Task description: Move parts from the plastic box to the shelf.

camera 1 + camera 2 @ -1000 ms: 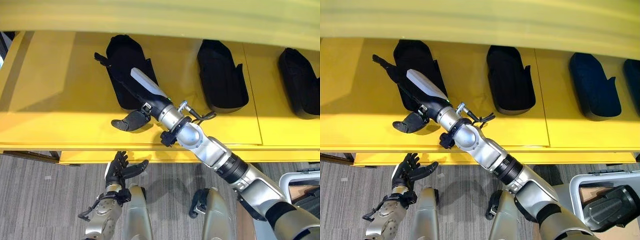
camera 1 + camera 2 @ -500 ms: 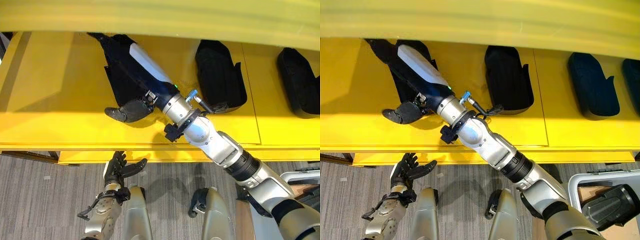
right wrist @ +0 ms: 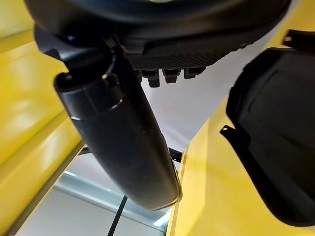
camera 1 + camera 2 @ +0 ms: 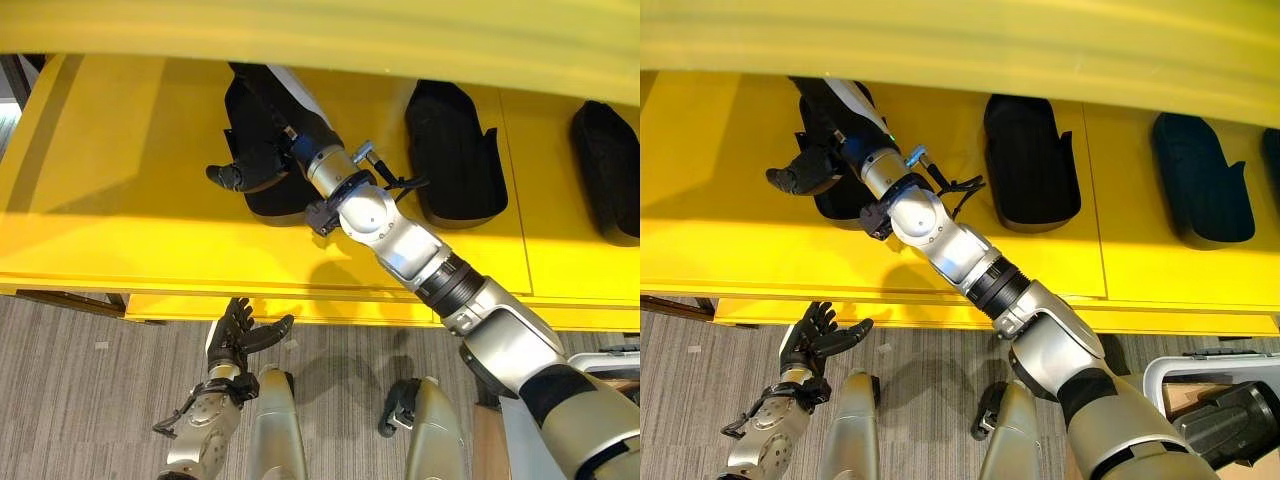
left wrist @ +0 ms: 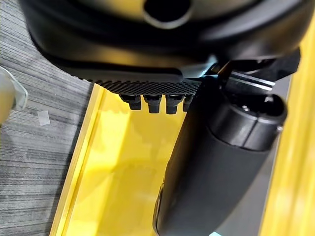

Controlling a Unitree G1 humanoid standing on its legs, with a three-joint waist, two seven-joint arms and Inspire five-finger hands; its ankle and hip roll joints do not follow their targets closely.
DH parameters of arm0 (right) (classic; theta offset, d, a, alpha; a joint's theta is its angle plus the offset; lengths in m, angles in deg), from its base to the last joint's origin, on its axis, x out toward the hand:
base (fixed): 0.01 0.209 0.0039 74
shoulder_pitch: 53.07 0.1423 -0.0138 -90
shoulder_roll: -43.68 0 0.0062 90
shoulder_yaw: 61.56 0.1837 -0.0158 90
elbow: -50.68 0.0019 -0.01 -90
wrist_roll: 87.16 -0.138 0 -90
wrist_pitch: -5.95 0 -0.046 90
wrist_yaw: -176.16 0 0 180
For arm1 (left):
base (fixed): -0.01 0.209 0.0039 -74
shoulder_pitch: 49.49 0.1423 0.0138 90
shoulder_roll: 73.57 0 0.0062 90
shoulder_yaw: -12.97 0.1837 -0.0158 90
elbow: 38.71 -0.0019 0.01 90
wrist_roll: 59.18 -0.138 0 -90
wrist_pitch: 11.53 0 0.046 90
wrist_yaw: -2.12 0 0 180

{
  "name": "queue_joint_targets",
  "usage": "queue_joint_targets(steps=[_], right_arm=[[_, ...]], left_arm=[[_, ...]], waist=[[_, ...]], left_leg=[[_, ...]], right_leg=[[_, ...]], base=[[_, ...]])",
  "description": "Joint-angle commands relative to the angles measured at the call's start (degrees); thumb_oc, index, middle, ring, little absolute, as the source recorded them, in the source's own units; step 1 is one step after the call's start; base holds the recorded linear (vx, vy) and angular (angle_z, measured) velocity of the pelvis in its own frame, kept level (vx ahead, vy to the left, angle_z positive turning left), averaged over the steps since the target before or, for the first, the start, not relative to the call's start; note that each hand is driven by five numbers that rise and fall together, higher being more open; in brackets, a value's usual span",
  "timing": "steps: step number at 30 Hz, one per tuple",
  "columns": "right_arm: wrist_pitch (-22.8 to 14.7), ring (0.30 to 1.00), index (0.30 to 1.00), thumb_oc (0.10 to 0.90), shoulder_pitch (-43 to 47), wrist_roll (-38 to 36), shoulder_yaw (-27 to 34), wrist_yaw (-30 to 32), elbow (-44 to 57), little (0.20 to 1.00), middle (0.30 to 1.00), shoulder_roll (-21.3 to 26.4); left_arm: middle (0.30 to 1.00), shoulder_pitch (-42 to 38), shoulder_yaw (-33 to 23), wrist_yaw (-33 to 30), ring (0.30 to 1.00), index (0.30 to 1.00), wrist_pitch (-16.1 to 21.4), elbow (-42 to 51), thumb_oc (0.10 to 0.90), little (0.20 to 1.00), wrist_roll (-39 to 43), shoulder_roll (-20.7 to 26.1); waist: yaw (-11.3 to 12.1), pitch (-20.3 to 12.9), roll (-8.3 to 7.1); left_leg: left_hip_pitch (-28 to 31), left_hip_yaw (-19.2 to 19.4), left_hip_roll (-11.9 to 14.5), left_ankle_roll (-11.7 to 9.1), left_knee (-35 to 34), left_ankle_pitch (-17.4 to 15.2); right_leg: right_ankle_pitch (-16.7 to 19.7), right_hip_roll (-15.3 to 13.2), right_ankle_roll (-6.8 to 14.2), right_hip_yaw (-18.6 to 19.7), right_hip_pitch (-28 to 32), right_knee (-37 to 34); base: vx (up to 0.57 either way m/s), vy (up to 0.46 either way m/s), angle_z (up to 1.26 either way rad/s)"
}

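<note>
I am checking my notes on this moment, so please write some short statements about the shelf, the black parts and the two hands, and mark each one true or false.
1. The right hand is over the yellow shelf, at the leftmost black part. True.
2. The left hand rests on the shelf. False: it is low, over the grey floor in front of the shelf, with open fingers.
3. More black parts lie on the shelf to the right, such as the middle part. True.
4. The right hand carries a part away from the shelf. False: its thumb is straight in the right wrist view and nothing shows held in it.
</note>
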Motion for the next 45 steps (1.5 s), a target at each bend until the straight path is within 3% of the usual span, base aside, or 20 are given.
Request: queue_joint_targets(steps=[1, 3, 4, 5, 8, 21, 45], right_arm=[[-4.29, 1.000, 1.000, 0.900, 8.91, -9.05, 6.15, 3.57, -3.29, 1.000, 1.000, -4.98], [-4.24, 1.000, 1.000, 0.900, 9.71, -11.45, 7.17, 4.31, -5.77, 1.000, 1.000, -4.95], [-4.13, 1.000, 1.000, 0.900, 10.41, -11.73, 7.16, 4.33, -6.76, 1.000, 1.000, -4.67], [-3.96, 1.000, 1.000, 0.900, 10.57, -12.21, 7.26, 4.55, -7.27, 1.000, 1.000, -4.59], [-4.39, 1.000, 1.000, 0.900, 11.76, -16.78, 8.68, 5.50, -10.56, 1.000, 1.000, -4.76], [-4.21, 1.000, 1.000, 0.900, 15.57, -24.04, 10.84, 7.79, -18.93, 1.000, 1.000, -4.78], [-1.42, 1.000, 1.000, 0.900, 19.03, -16.78, 5.96, 5.18, -24.95, 1.000, 1.000, -3.87]], left_arm=[[1.000, -2.15, 3.52, 2.12, 1.000, 1.000, 5.53, 3.00, 0.900, 1.000, 1.94, 4.52], [1.000, -2.30, 3.76, 2.09, 1.000, 1.000, 5.44, 2.77, 0.900, 1.000, 2.48, 4.62], [1.000, -2.46, 3.91, 2.12, 1.000, 1.000, 5.40, 2.76, 0.900, 1.000, 2.56, 4.75], [1.000, -2.52, 3.96, 2.16, 1.000, 1.000, 5.39, 2.62, 0.900, 1.000, 2.62, 4.87], [1.000, -3.06, 4.60, 2.04, 1.000, 1.000, 5.37, 2.55, 0.900, 1.000, 3.08, 5.08], [1.000, -4.26, 5.70, 1.25, 1.000, 1.000, 4.87, 2.44, 0.900, 1.000, 4.43, 5.65], [1.000, -4.93, 6.85, 1.77, 1.000, 1.000, 4.95, 2.28, 0.900, 1.000, 4.90, 5.87]], waist=[[0.97, -2.61, -0.31], [1.21, -2.54, -0.30], [1.29, -2.46, -0.23], [1.45, -2.37, -0.26], [1.64, -2.27, -0.19], [1.82, -2.09, -0.33], [2.33, -1.91, -1.35]], left_leg=[[-2.95, -2.04, -1.21, 3.48, -0.14, 3.17], [-2.88, -2.12, -1.31, 3.47, -0.13, 3.21], [-3.58, -2.26, -1.64, 3.69, -0.71, 4.90], [-2.85, -2.19, -1.36, 3.44, 0.02, 3.16], [-2.80, -2.29, -1.47, 3.41, 0.06, 3.12], [-2.95, -2.48, -1.76, 3.42, -0.32, 3.49], [-2.89, -2.97, -1.96, 3.25, -1.07, 4.26]], right_leg=[[-1.64, -0.57, 1.74, 2.88, 5.80, -1.47], [-1.53, -0.63, 1.76, 2.71, 5.95, -1.42], [-0.14, -0.72, 1.34, 2.60, 5.40, -1.94], [-1.60, -0.69, 1.76, 2.70, 6.19, -1.33], [-1.65, -0.65, 1.75, 2.57, 6.32, -1.25], [-1.20, -0.57, 1.79, 2.48, 6.34, -1.67], [-1.27, -0.33, 1.63, 1.94, 6.47, -1.88]], base=[[0.08, -0.005, 0.05], [0.01, 0.008, 0.07], [0.01, 0.006, 0.06], [0.00, 0.003, 0.04], [0.03, 0.002, 0.03], [0.00, 0.000, 0.00], [0.00, 0.000, 0.00]])
